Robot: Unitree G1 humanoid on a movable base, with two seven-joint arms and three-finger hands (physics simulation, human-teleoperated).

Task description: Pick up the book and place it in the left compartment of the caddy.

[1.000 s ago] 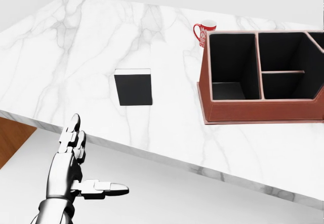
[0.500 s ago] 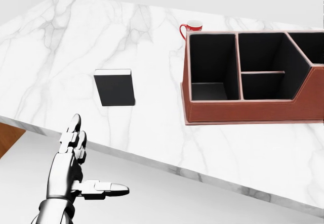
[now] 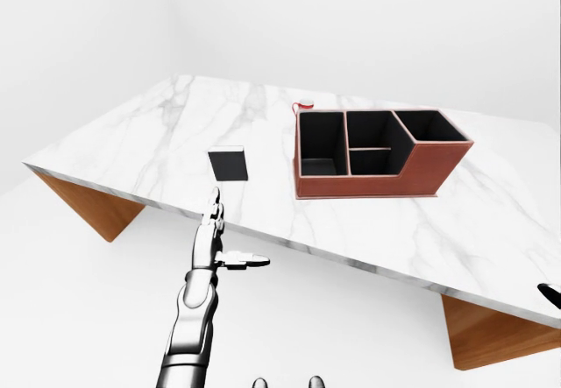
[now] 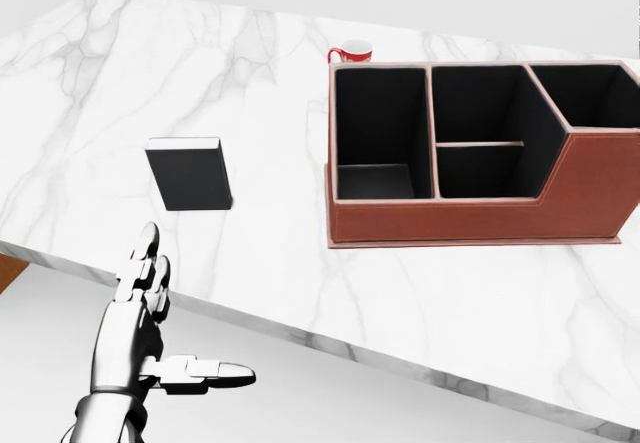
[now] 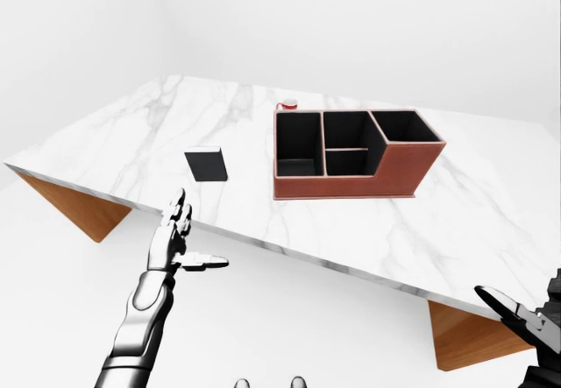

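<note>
Marble table (image 4: 480, 313) carries book (image 4: 189, 173) standing upright, untouched, well left of caddy (image 4: 470, 213); left compartment (image 4: 378, 133) empty. Left hand (image 4: 150, 328) wide open off the edge. Right hand (image 5: 526, 318) fingers spread. Everything remains.

On the table (image 4: 300, 263), the book (image 4: 189, 174) stands upright toward the left of the head view, well apart from the caddy (image 4: 480, 218), which stands to its right with three compartments side by side, the middle one split by a crosswise divider. A mug (image 4: 351, 53) stands just above the caddy's upper left corner in that view, close beside its wall. The left hand (image 4: 150, 328) hangs below the table's near edge, under the book and not touching it, while the right hand (image 5: 526, 318) shows only at the lower right of the two eye views, off the table's right end.
</note>
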